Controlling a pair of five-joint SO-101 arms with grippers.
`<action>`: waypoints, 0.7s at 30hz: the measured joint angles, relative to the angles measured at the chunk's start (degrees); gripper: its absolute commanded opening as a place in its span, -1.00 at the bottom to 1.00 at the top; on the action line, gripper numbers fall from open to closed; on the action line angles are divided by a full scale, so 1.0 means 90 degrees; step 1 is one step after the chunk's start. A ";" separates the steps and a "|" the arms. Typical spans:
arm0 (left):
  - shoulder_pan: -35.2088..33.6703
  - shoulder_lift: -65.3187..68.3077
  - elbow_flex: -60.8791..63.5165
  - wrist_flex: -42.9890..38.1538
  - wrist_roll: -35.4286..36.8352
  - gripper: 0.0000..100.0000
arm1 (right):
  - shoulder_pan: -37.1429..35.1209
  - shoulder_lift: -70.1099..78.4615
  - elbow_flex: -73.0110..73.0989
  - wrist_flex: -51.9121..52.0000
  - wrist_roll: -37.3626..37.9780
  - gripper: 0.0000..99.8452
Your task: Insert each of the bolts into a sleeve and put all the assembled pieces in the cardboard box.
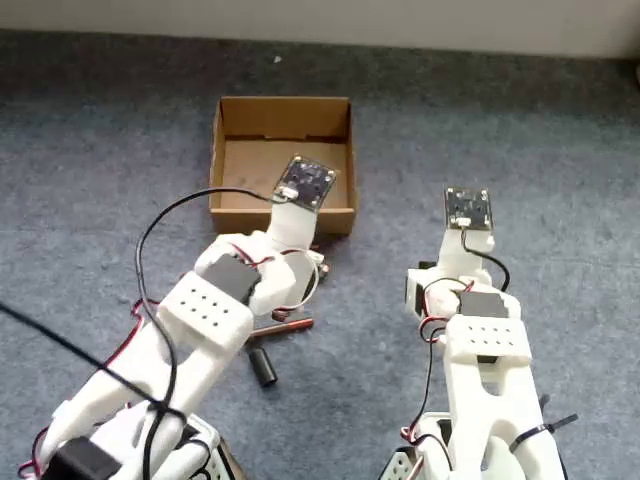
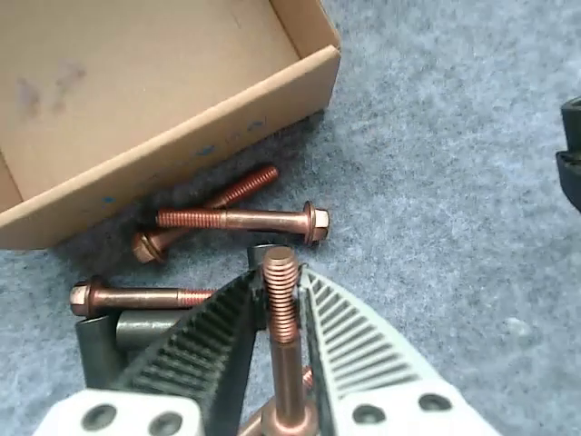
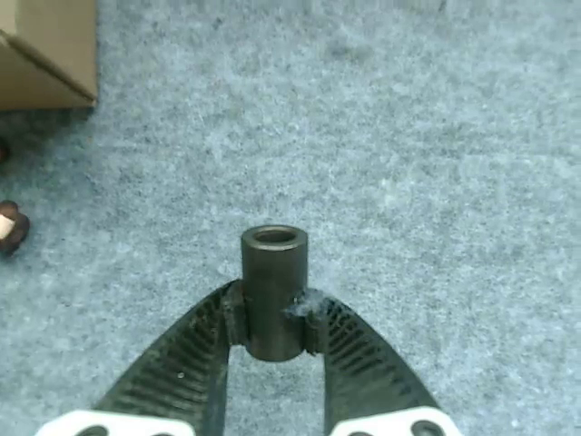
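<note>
Gripping a copper bolt [image 2: 283,318] along its threaded length, the left gripper [image 2: 277,275] is closed on it. The threaded tip pokes out past the fingertips, and the head end runs back between the fingers, where it is hard to make out. That hold looks chosen to leave the tip free to enter a bore.

The right gripper [image 3: 273,307] is clamped across the side of a dark sleeve [image 3: 273,272]. The sleeve stands out beyond the fingertips with its open bore unobstructed, so it is presumably the receiving half of the pairing. In the high view the two arms are well apart, the left one just before the box and the right one toward the right side of the table [image 1: 560,150]. I judge that bolt and sleeve have not yet been brought together.

Below the left gripper more parts wait on the grey table. A level bolt [image 2: 241,220] lies across a slanted bolt [image 2: 250,184], and a third bolt [image 2: 136,295] lies just beside a loose sleeve [image 2: 136,331]. They sit close in front of the near wall of the cardboard box [image 2: 182,145], which stands toward the table's far edge, left of the middle. Its floor shows bare cardboard, so the task seems to be at an early stage, with several pairings left.
</note>
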State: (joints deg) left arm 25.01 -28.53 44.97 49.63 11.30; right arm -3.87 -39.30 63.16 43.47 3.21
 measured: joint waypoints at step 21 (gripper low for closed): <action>-0.2217 -0.4220 0.3722 -0.0791 0.1416 -0.37 | -0.0010 0.0000 0.0000 0.0000 0.0000 -0.99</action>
State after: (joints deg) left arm 5.05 -66.51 78.46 42.51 24.04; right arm -3.96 -39.30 63.16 43.47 3.21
